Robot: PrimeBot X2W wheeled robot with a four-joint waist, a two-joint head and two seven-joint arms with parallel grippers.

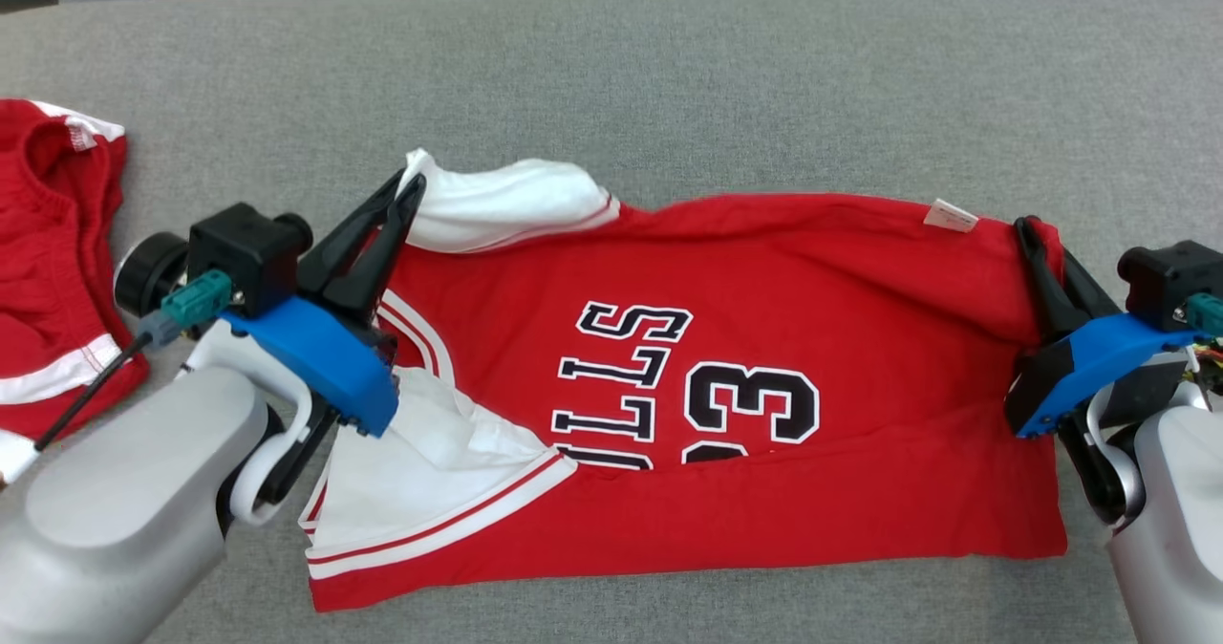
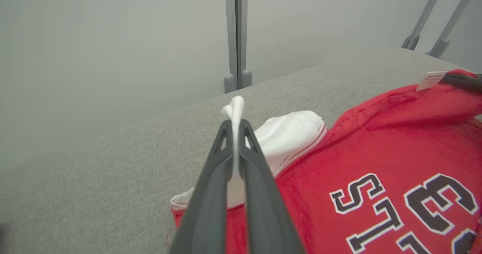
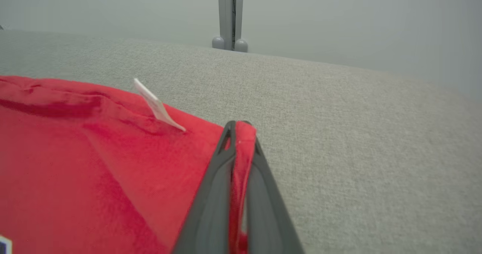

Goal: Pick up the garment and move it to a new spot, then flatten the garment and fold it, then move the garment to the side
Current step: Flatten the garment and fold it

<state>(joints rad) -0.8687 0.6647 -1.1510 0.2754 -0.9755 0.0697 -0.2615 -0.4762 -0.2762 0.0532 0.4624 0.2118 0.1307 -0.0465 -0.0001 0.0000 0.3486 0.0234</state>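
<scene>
The garment is a red jersey with white sleeves and black-and-white lettering, spread sideways over the grey table. My left gripper is shut on the white sleeve cloth at its upper left corner; in the left wrist view that white fold pokes out between the dark fingers. My right gripper is shut on the red hem at the upper right corner, seen as red cloth pinched between its fingers. A small white tag sticks up near that corner.
A second red and white garment lies at the table's left edge. Bare grey tabletop stretches behind the jersey up to the far edge, where a grey post stands against a pale wall.
</scene>
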